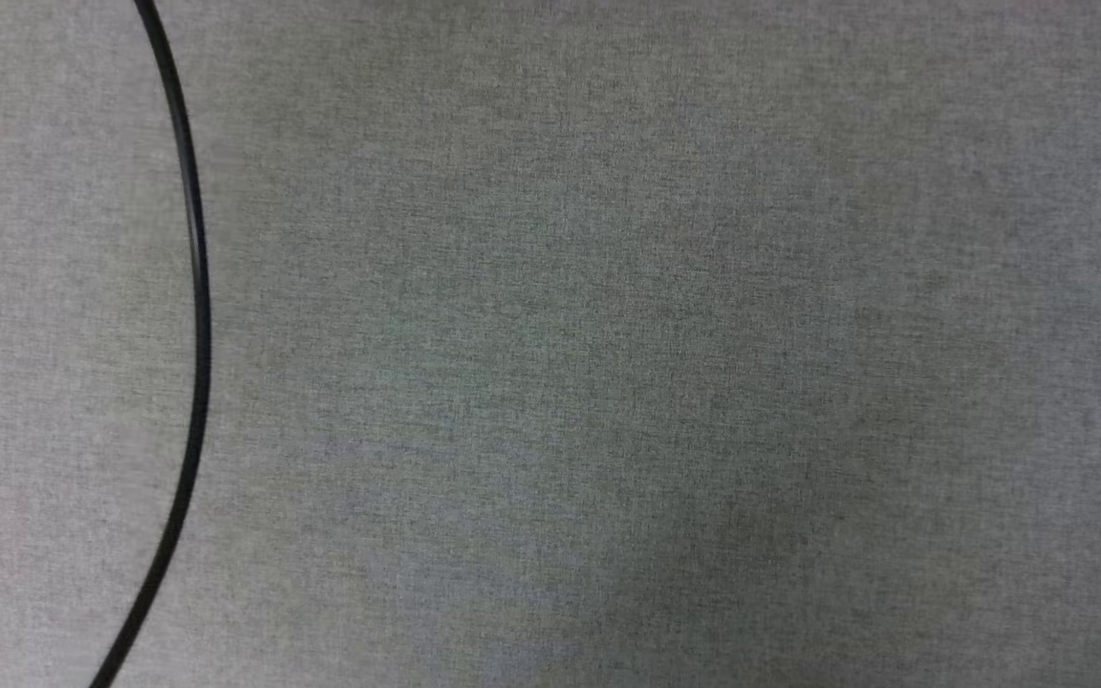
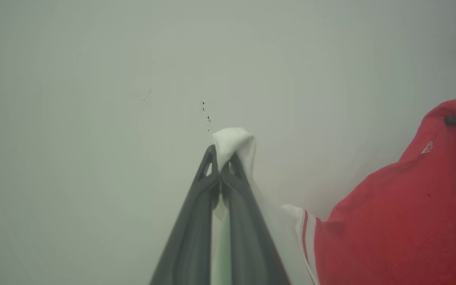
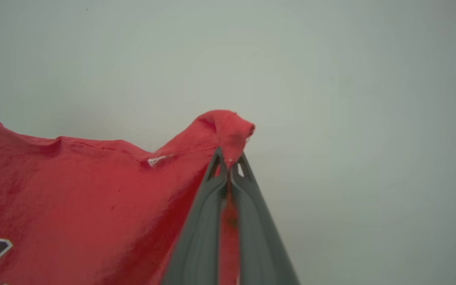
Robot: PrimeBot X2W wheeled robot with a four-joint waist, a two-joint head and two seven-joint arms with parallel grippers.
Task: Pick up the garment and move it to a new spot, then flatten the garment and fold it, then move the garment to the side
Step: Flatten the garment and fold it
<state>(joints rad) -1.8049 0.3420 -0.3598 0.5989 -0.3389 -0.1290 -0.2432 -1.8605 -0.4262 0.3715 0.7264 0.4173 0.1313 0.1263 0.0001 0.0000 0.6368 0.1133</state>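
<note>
Left gripper and right gripper pinch the garment (print cut off).

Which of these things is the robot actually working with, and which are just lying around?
Part of the job:
- garment, red
- left gripper, shut on its white sleeve
- right gripper, shut on a red fold

Just lying about:
- black cable
- grey surface under it
</note>
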